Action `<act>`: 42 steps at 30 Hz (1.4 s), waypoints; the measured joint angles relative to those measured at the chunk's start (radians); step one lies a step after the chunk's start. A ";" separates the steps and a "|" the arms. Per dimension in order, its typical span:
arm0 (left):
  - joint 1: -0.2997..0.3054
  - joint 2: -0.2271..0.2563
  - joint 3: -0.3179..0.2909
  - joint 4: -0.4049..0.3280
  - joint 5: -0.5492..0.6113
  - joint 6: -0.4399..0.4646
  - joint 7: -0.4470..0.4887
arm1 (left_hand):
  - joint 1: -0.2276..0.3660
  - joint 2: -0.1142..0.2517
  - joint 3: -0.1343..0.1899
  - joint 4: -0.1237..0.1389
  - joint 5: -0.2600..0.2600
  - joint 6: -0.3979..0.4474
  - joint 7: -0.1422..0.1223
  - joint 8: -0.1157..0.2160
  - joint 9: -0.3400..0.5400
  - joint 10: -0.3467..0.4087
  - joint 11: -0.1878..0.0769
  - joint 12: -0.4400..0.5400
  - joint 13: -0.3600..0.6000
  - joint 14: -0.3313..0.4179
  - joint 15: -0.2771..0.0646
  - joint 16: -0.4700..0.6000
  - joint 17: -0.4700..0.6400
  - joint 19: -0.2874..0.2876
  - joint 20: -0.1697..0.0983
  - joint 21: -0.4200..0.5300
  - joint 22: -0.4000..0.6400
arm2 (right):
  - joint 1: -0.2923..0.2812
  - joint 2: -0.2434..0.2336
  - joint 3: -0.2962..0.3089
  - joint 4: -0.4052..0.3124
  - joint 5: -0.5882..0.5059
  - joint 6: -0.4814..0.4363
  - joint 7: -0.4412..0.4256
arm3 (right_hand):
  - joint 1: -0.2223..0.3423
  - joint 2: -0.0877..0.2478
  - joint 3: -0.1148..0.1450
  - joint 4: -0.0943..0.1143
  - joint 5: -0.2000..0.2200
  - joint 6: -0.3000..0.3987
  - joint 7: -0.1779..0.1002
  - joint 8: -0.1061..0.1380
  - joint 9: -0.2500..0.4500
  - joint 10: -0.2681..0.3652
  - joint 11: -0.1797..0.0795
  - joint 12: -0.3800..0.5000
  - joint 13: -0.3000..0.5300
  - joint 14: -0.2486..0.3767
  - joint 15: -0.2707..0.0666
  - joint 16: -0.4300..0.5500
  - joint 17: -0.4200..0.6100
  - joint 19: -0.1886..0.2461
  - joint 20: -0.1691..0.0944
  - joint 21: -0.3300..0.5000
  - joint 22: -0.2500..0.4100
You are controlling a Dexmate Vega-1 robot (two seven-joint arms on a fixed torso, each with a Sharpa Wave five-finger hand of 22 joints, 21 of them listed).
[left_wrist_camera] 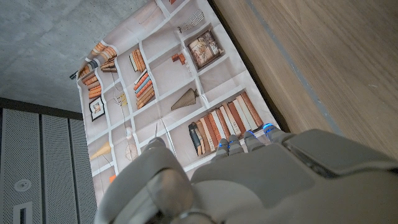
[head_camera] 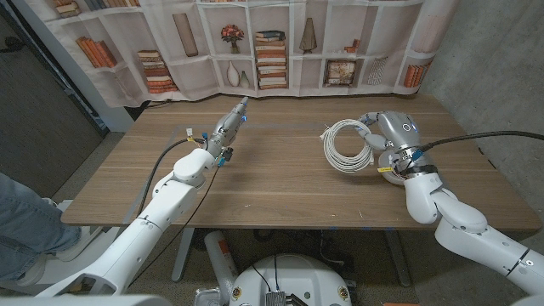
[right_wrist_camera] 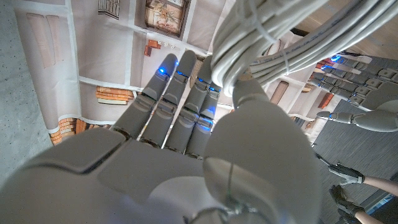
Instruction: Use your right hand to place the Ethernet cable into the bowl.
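White bowl on the table [head_camera: 280, 178], under the right hand. Cable [head_camera: 347, 144], white, coiled in a loose ring, sits at about 2 o'clock from table centre, at the right hand [head_camera: 393, 136]. Whether the coil rests on the wood or hangs just off it, cannot tell. Ring tilted; its long axis runs roughly 11 to 5 o'clock.

Right hand at 3 o'clock of the coil. Right wrist view: the cable strands [right_wrist_camera: 267, 43] pass between thumb and straight fingers [right_wrist_camera: 174, 106], pinched there.

Left hand [head_camera: 228, 127] near 11 o'clock, fingers straight and together, pointing toward 1 o'clock, holding nothing. Left wrist view: fingertips [left_wrist_camera: 249, 140] aim at the bookshelf backdrop [left_wrist_camera: 161, 93].
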 measured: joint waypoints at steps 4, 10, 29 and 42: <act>0.005 0.003 0.000 -0.010 0.002 0.003 0.004 | 0.000 0.000 0.000 0.000 0.000 0.000 0.000 0.000 0.000 0.000 0.000 0.000 0.000 0.000 0.000 0.000 0.000 0.000 0.000 0.000 0.000 | -0.008 -0.007 0.016 0.002 0.008 0.010 -0.006 | 0.000 0.000 0.000 0.000 0.000 0.000 0.000 0.000 0.000 0.000 0.000 0.000 0.000 0.000 0.000 0.000 0.000 0.000 0.000 0.004 0.004; 0.014 0.007 -0.001 -0.025 0.005 0.010 0.012 | 0.004 0.004 0.000 0.000 0.000 0.000 0.000 0.000 0.000 0.000 0.000 0.000 0.000 0.000 0.000 0.000 0.000 0.000 0.000 0.000 0.000 | -0.023 -0.017 0.041 0.004 0.023 0.018 -0.013 | 0.000 0.000 0.000 0.000 0.000 -0.004 -0.004 0.000 0.000 -0.004 -0.004 -0.004 0.005 0.006 -0.006 0.000 0.005 0.000 0.000 0.004 0.005; 0.044 0.021 -0.003 -0.066 0.009 0.017 0.031 | 0.004 0.004 -0.003 -0.003 -0.007 0.000 0.000 0.000 0.000 0.000 0.000 0.000 0.000 0.000 0.000 0.000 0.000 0.000 0.000 0.000 0.000 | -0.067 -0.050 0.109 0.031 0.052 0.066 -0.048 | 0.017 -0.001 -0.007 0.007 0.002 -0.009 -0.009 0.000 0.008 -0.004 -0.004 -0.005 0.011 0.005 -0.005 -0.007 0.009 -0.006 0.002 0.004 0.005; 0.063 0.033 -0.007 -0.094 0.009 0.019 0.037 | 0.004 0.004 -0.006 -0.006 -0.007 0.000 0.000 0.000 0.000 0.000 0.000 0.000 0.000 0.000 0.000 0.000 0.000 0.000 0.000 0.000 0.000 | -0.097 -0.062 0.151 0.042 0.059 0.084 -0.074 | 0.014 0.001 -0.011 0.005 0.002 -0.009 -0.009 -0.003 0.005 -0.006 -0.006 -0.004 0.014 0.005 -0.005 -0.011 0.014 -0.009 0.005 0.004 0.005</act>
